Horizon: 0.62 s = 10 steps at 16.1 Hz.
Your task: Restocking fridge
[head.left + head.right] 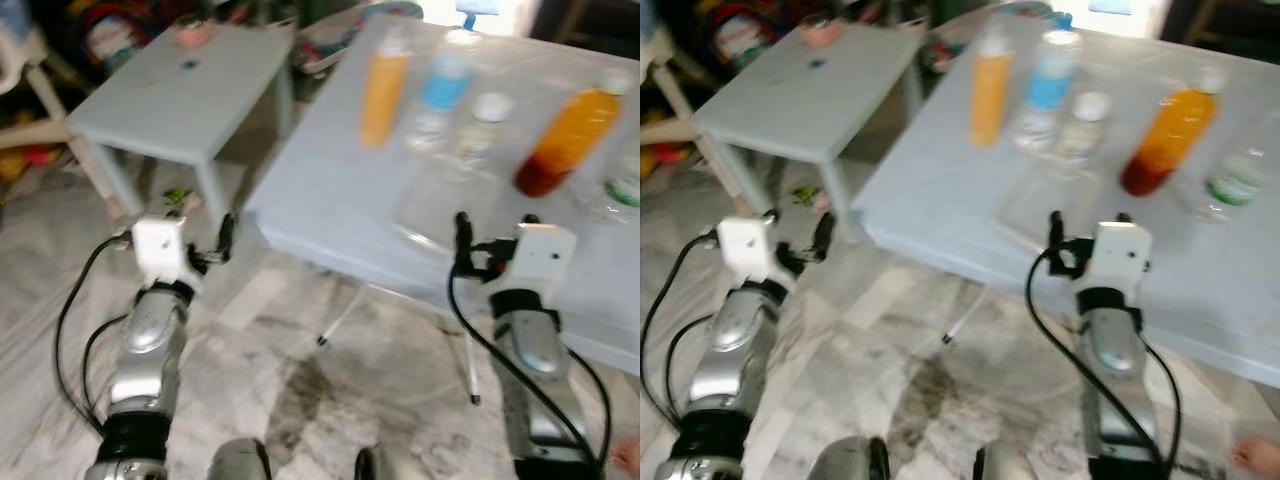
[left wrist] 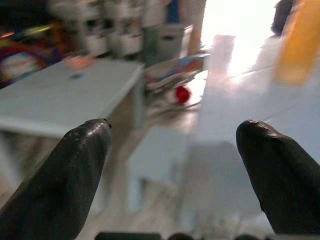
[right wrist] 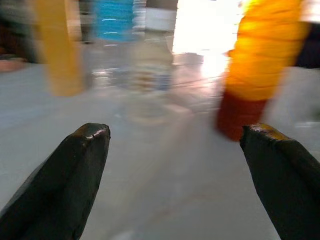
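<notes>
Several bottles stand on the pale grey table (image 1: 330, 200): a slim orange bottle (image 1: 384, 88), a blue-labelled water bottle (image 1: 444, 88), a clear bottle with a white cap (image 1: 480, 128), an orange-and-red juice bottle (image 1: 568, 142) and a green-labelled bottle (image 1: 625, 188) at the right edge. My right gripper (image 1: 495, 230) hovers open over the table's near part, short of the bottles; its wrist view shows the juice bottle (image 3: 262, 75) and the clear bottle (image 3: 152, 70) ahead. My left gripper (image 1: 215, 245) is open above the floor, left of the table's corner.
A small low side table (image 1: 170, 100) stands to the left with a pink cup (image 1: 192, 30) on its far edge. Toys and clutter lie behind it. The marble floor (image 1: 300, 390) runs under the big table, whose thin metal legs (image 1: 340, 320) angle down.
</notes>
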Available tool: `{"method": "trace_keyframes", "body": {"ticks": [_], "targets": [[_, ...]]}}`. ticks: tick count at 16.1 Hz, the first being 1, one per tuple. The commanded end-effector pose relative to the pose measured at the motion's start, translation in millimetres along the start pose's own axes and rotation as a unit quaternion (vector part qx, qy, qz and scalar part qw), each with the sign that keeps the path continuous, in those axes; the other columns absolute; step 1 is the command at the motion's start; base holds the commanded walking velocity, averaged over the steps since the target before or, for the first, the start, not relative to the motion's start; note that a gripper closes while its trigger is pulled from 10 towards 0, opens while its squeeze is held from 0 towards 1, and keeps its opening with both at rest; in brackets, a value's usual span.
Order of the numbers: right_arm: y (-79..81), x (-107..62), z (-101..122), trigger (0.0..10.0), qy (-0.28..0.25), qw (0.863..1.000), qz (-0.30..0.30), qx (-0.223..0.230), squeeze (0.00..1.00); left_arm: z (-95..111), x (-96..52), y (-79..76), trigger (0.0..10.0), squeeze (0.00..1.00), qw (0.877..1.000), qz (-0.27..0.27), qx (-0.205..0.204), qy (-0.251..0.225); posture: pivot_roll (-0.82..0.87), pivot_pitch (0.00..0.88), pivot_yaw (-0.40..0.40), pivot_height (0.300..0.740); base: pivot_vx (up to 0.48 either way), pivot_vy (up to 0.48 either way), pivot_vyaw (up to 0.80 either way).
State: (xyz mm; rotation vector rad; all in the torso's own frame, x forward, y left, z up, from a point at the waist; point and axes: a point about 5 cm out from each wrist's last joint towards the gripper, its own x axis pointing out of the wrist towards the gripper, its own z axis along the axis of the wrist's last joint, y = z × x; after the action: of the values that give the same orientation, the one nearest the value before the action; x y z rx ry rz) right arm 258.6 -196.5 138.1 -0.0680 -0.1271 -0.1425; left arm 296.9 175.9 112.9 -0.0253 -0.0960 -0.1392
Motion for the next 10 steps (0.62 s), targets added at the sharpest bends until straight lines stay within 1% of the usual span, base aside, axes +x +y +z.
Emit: {"method": "trace_keyframes", "body": {"ticks": [1, 3, 4, 6, 7, 9, 10], "targets": [[3.8, -1.4, 2.7, 10.0, -0.007, 1.0, 0.002, 0.001, 0.0, -3.9, -4.4, 7.7, 10.0, 0.0, 1.0, 0.006, 0.004, 0.009, -0.04, 0.112, 0.002, 0.74, 0.0, 0.0, -0.8], [5.7, -1.7, 2.9, 10.0, -0.006, 1.0, 0.005, 0.001, 0.0, -3.9, -4.1, 8.1, 10.0, 0.0, 1.0, 0.007, 0.006, 0.009, -0.04, 0.111, -0.001, 0.74, 0.0, 0.0, -0.8], [6.6, -1.6, 2.9, 10.0, -0.007, 1.0, 0.007, 0.002, 0.0, -3.6, -3.5, 8.2, 10.0, 0.0, 1.0, 0.009, 0.005, 0.008, -0.04, 0.112, -0.004, 0.74, 0.0, 0.0, -0.53], [9.1, -1.0, 4.0, 10.0, -0.013, 1.0, 0.017, 0.0, 0.0, -3.6, -2.8, 8.4, 10.0, 0.0, 1.0, 0.017, 0.0, 0.005, -0.04, 0.11, -0.008, 0.74, 0.0, 0.0, 0.0], [11.3, -1.7, 2.3, 10.0, -0.012, 1.0, 0.021, 0.008, 0.0, -6.9, -4.4, 6.8, 10.0, 0.0, 1.0, 0.018, -0.002, 0.009, -0.04, 0.11, -0.007, 0.74, 0.0, 0.0, 0.0], [12.2, -2.9, -0.7, 10.0, -0.009, 1.0, 0.023, 0.01, 0.0, -9.4, -6.1, 4.4, 10.0, 0.0, 1.0, 0.016, -0.003, 0.013, -0.04, 0.108, 0.001, 0.74, 0.0, 0.0, 0.0], [11.6, -0.8, -2.9, 10.0, -0.009, 1.0, 0.025, 0.01, 0.0, -10.9, -7.1, 2.4, 10.0, 0.0, 1.0, 0.013, -0.004, 0.015, -0.05, 0.108, 0.005, 0.74, 0.0, 0.0, 0.0]]}}
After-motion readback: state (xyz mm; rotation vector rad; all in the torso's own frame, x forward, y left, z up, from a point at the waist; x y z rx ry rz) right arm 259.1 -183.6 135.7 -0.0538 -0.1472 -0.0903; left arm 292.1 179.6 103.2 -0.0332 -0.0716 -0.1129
